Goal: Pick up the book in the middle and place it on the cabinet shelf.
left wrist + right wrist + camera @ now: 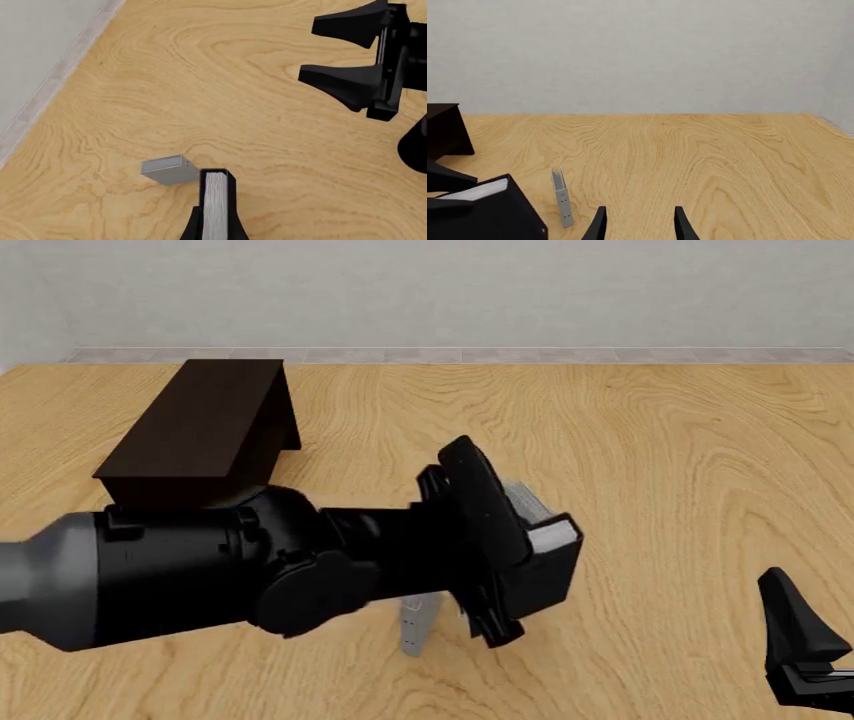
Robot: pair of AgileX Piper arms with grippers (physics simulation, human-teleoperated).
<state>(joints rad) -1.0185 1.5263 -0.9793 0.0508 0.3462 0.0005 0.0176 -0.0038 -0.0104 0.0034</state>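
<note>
My left gripper (514, 552) is shut on the book (547, 565), a thick dark hardcover with a white page edge, and holds it above the table's middle. In the left wrist view the book's page edge (215, 197) sits between my fingers. The dark brown cabinet (200, 430) lies at the far left; its shelf opening is hidden from this side. My right gripper (801, 645) is open and empty at the near right. It also shows in the left wrist view (350, 55). From the right wrist view the book (490, 215) and the cabinet (447, 132) are at the left.
A thin light-grey book (416, 625) stands upright under my left arm; it shows in neither wrist view. A second grey book (527, 502) peeks out behind the left gripper. A grey wall (534, 290) backs the table.
</note>
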